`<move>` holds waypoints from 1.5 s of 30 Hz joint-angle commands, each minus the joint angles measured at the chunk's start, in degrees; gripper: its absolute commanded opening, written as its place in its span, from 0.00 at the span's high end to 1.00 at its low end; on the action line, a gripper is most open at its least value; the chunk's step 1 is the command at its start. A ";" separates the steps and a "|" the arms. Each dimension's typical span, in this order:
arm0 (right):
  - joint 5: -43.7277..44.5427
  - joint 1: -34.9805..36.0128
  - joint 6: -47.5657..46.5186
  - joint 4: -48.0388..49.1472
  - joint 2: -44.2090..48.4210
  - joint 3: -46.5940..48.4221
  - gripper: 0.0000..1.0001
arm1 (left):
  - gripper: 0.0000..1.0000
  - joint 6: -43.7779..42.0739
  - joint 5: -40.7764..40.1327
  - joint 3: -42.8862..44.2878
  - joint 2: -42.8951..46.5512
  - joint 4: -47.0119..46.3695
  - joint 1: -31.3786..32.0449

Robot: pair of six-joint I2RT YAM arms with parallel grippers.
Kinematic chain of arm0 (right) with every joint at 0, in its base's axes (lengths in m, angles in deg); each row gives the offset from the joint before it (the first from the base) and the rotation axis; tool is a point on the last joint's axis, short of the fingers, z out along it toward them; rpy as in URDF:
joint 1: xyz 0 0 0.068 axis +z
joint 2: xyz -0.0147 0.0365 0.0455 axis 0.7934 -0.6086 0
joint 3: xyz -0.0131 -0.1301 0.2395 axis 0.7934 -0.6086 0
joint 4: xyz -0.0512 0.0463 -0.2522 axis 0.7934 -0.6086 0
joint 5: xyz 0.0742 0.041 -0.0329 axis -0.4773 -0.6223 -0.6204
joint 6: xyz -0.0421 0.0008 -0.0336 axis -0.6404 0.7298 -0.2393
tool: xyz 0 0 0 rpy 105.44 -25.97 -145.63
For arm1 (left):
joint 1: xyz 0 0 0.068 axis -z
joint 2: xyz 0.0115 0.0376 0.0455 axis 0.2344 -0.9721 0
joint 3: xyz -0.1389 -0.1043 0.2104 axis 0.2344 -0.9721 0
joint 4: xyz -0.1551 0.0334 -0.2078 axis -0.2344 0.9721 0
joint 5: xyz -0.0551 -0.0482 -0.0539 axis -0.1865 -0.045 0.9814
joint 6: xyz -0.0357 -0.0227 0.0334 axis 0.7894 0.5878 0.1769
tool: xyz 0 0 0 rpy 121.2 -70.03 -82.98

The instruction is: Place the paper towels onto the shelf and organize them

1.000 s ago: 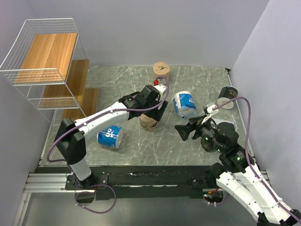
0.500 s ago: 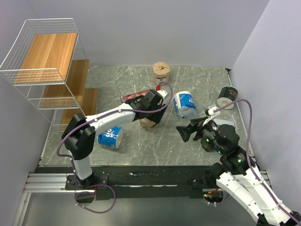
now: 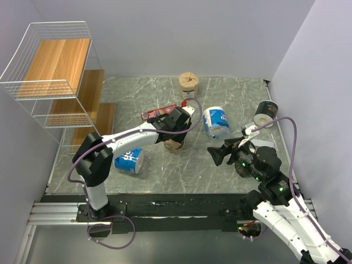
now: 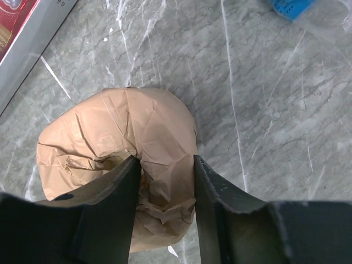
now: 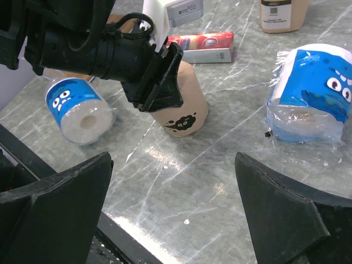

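A kraft-brown paper towel roll point(image 4: 121, 137) stands upright mid-table, also seen from above point(image 3: 175, 145) and from the right wrist point(image 5: 184, 113). My left gripper point(image 4: 165, 181) is shut on its crumpled top wrap, with both fingers pressing the paper. A second brown roll point(image 3: 188, 83) stands at the back. One blue-and-white roll point(image 3: 216, 121) lies right of centre, another point(image 3: 129, 160) near the left arm. A dark roll point(image 3: 266, 113) lies at the far right. My right gripper point(image 5: 176, 181) hangs wide open above bare table. The shelf point(image 3: 55, 60) stands at the back left.
A flat red box point(image 3: 158, 113) lies just behind the held roll. The wall runs close along the table's right side. The near edge of the table is a black rail point(image 3: 181, 201).
My left gripper came down over the brown roll and its jaws closed onto the roll's top. The right arm has hardly moved.
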 commanded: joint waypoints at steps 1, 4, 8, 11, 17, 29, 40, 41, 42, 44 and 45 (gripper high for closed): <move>1.26 0.27 -0.01 0.21 0.65 0.11 0.00 | 0.57 -0.61 -2.77 0.86 3.81 3.01 0.25; 1.44 0.18 0.35 0.21 1.00 0.11 0.01 | 0.61 -0.53 -3.74 3.14 6.10 6.08 0.34; 1.17 0.27 0.70 0.21 1.01 0.55 0.00 | 0.64 -0.88 -7.51 8.33 9.17 11.62 0.34; 1.17 0.27 0.79 0.21 0.22 1.34 0.00 | 0.64 -2.37 -11.73 12.90 12.07 14.61 0.34; 0.39 0.27 1.40 0.65 -1.19 2.40 0.01 | 0.64 -7.55 -21.74 24.23 15.94 20.14 0.34; -0.58 0.27 2.10 -1.29 -1.63 5.03 0.01 | 0.62 -22.41 -34.59 38.30 21.04 15.06 -6.33; -1.46 0.27 2.37 -2.60 -1.28 6.70 0.01 | 0.63 -29.70 -30.46 43.49 21.66 8.12 -20.49; -1.38 0.27 2.28 -2.69 -1.11 6.71 0.00 | 0.64 -30.23 -30.64 43.49 21.05 7.16 -22.06; -1.29 0.27 2.28 -2.87 -1.10 6.88 0.01 | 0.64 -31.37 -30.90 43.49 20.70 6.71 -22.86; -1.20 0.27 2.02 -3.04 -1.02 7.14 0.01 | 0.64 -31.73 -31.34 43.41 19.82 5.66 -25.83; -1.20 0.27 1.93 -3.13 -1.10 7.41 0.01 | 0.65 -30.86 -30.99 43.67 19.64 5.48 -26.90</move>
